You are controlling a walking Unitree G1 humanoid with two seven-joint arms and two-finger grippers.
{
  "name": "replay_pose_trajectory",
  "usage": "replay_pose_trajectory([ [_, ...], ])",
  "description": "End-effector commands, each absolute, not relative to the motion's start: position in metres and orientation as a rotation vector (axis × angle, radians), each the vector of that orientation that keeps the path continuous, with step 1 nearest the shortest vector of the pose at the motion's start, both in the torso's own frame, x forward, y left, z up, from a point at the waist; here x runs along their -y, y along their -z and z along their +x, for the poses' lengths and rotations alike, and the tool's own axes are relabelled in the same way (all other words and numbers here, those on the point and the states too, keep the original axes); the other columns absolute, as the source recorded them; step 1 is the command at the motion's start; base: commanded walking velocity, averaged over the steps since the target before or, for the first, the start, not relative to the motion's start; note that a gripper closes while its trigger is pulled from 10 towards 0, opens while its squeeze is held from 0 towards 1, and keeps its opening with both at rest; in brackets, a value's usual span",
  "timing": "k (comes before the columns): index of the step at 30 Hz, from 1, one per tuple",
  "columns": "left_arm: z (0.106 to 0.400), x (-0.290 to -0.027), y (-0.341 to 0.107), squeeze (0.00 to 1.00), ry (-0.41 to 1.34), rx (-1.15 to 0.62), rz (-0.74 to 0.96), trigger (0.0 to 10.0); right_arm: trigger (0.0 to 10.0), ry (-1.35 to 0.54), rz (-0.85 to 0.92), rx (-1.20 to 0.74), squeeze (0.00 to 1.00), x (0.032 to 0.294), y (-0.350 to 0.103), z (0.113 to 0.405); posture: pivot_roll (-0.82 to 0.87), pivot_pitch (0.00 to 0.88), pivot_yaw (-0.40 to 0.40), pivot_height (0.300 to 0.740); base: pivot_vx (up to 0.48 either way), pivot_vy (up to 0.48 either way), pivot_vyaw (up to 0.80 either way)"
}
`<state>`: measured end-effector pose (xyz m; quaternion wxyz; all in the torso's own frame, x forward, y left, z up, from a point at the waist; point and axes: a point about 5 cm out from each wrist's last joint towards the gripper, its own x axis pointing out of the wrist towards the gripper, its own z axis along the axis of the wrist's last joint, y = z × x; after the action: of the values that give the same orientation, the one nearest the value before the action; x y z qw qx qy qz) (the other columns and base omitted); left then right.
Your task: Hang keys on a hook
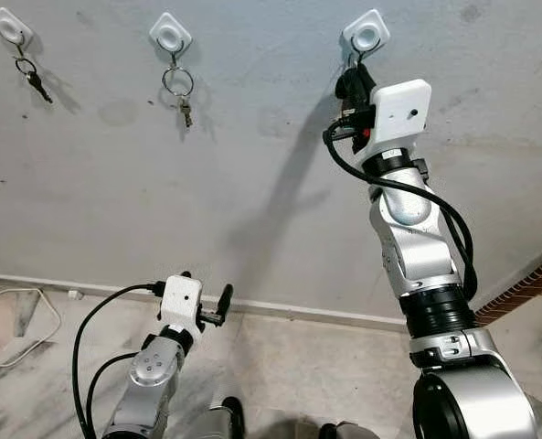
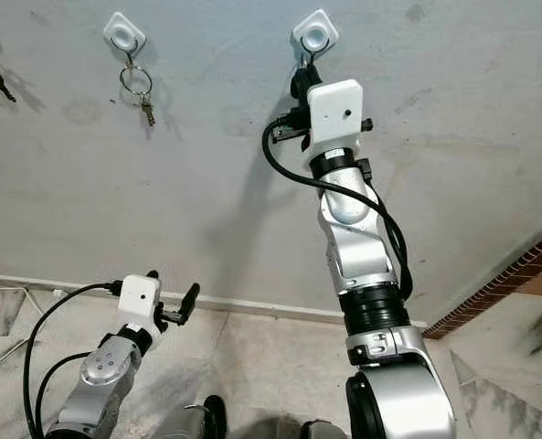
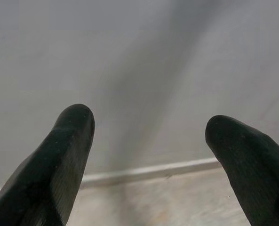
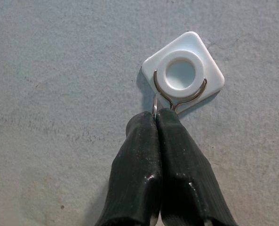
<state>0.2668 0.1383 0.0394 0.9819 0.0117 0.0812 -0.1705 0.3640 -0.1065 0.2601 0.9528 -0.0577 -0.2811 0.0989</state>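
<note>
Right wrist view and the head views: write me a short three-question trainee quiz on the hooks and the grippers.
1. True or false: the right gripper pinches a key ring at the white hook on the wall.
2. How many wall hooks show in the left eye view, and how many carry keys hanging free of any gripper?
3. Multiple choice: the left gripper is A) open, low, near the floor; B) shut on keys; C) touching a hook.

Key
1. True.
2. Three; two, the left hook and the middle hook.
3. A.
</note>
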Motion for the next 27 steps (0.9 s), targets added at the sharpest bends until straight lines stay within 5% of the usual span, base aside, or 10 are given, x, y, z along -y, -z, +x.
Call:
replay_pose_trajectory([
  [1, 0.264, -0.132, -0.046, 0.0, 0.416, -0.13, 0.033, 10.0, 10.0, -0.187, -0.092, 0.595, 0.0, 0.11, -0.268, 0.365, 0.01, 0.193, 0.06, 0.74, 0.0, 0.0, 0.0],
  [27, 0.258, -0.136, -0.039, 0.0, 0.438, -0.175, 0.057, 10.0, 10.0, -0.135, 0.088, 0.541, 0.0, 0.126, -0.26, 0.367, 0.01, 0.19, 0.065, 0.74, 0.0, 0.0, 0.0],
])
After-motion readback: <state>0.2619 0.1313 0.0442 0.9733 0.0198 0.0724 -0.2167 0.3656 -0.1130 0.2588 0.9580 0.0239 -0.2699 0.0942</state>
